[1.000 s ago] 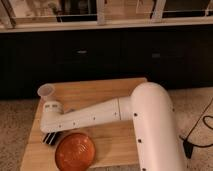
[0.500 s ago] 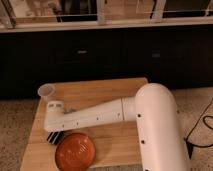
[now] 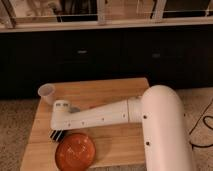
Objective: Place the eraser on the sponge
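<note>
My white arm (image 3: 115, 112) reaches left across the wooden table (image 3: 100, 92). Its wrist ends at the gripper (image 3: 56, 135), whose dark fingers point down at the table's left side, just above the orange plate (image 3: 75, 151). The eraser and the sponge are hidden or out of view; I cannot make out either one.
A small white cup (image 3: 46, 92) stands at the table's far left corner. The orange plate lies at the front left edge. Dark cabinets (image 3: 110, 55) run behind the table. Speckled floor surrounds it, with a black cable (image 3: 202, 122) at the right.
The arm's wrist and gripper have shifted slightly to the right, back toward the arm's base. The cup and plate have stayed put.
</note>
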Controlling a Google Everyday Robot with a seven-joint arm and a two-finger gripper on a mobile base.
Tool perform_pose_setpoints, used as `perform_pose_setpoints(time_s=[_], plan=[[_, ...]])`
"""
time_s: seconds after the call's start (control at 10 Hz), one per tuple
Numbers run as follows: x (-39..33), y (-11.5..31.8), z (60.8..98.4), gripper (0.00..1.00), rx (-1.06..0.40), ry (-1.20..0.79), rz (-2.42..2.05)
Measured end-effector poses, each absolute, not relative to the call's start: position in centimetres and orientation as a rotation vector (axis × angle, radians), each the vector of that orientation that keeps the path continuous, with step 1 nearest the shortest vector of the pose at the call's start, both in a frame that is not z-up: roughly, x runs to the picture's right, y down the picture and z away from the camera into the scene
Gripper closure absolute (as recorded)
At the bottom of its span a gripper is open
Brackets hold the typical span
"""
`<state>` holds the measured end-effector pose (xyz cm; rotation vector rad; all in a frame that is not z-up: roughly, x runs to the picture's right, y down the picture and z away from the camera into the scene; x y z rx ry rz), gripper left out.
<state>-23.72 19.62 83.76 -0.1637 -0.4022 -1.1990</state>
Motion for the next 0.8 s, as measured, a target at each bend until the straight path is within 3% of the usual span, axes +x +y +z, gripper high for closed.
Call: perform_pose_setpoints(time_s=[0.4,0.5,0.8], plan=[[-25.3,18.5,80.8,0.95,-0.179,-0.370,-1.240],[-25.8,17.7,79.4,1.00,-0.172,-0.372,-1.243],[-26.0,16.1,77.7,1.00,-0.192,-0.383,-1.225]])
